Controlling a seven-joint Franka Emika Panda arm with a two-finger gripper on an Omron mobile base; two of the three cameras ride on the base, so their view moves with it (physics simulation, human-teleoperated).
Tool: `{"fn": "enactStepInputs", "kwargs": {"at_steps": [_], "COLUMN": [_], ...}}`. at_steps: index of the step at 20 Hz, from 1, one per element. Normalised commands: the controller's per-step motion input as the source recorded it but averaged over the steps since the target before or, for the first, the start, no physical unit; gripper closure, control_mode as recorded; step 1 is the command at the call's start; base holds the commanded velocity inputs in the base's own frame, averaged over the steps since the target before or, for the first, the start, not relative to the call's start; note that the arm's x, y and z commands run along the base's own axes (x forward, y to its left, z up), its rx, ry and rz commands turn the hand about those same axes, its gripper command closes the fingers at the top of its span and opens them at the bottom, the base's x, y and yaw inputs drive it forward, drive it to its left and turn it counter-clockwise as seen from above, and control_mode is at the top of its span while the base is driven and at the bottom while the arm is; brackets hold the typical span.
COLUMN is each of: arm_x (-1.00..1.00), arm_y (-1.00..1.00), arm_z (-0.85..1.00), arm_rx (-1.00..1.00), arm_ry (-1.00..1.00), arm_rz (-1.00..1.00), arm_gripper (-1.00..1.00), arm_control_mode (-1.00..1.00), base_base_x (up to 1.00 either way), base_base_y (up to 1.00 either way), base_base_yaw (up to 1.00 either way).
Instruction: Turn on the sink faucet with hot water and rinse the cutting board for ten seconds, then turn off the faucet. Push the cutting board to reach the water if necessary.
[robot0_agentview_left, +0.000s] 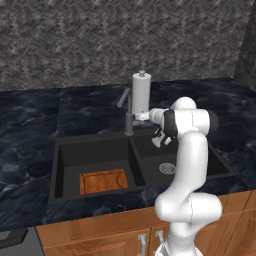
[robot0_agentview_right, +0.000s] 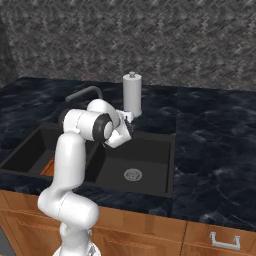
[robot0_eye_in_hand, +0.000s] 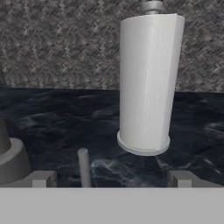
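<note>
Tool (robot0_eye_in_hand: 111, 178) spread near sink faucet (robot0_agentview_left: 129, 116); paper towel roll (robot0_eye_in_hand: 148, 83) unlabelled.

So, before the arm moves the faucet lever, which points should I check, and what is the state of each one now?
1. Gripper open: ok, fingertips apart.
2. Lever between the fingertips: ok, but nearer the left one.
3. Paper towel roll out of the way: cannot tell, it stands close behind.
4. Water running: not ok, no stream at the sink faucet.
5. Cutting board in the sink: ok, left basin.
6. Board under the spout: cannot tell.
</note>
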Motion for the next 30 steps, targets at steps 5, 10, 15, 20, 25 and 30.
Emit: {"fn": "enactStepInputs", "kwargs": {"at_steps": [5, 10, 15, 20, 25, 30], "arm_x": [0.02, 0.13, 0.13, 0.11, 0.14, 0.02], "arm_y": [0.00, 0.00, 0.00, 0.00, 0.00, 0.00], "arm_z": [0.00, 0.00, 0.00, 0.00, 0.00, 0.00], "arm_rx": [0.00, 0.00, 0.00, 0.00, 0.00, 0.00], "arm_ry": [0.00, 0.00, 0.00, 0.00, 0.00, 0.00], "arm_rz": [0.00, 0.00, 0.00, 0.00, 0.00, 0.00], "arm_gripper": [-1.00, -1.00, -1.00, -1.00, -1.00, -1.00], "arm_control_mode": [-1.00, -1.00, -1.00, -1.00, -1.00, -1.00], "base_base_x": [0.00, 0.00, 0.00, 0.00, 0.00, 0.00], "base_base_y": [0.00, 0.00, 0.00, 0.00, 0.00, 0.00], "base_base_yaw": [0.00, 0.00, 0.00, 0.00, 0.00, 0.00]}}
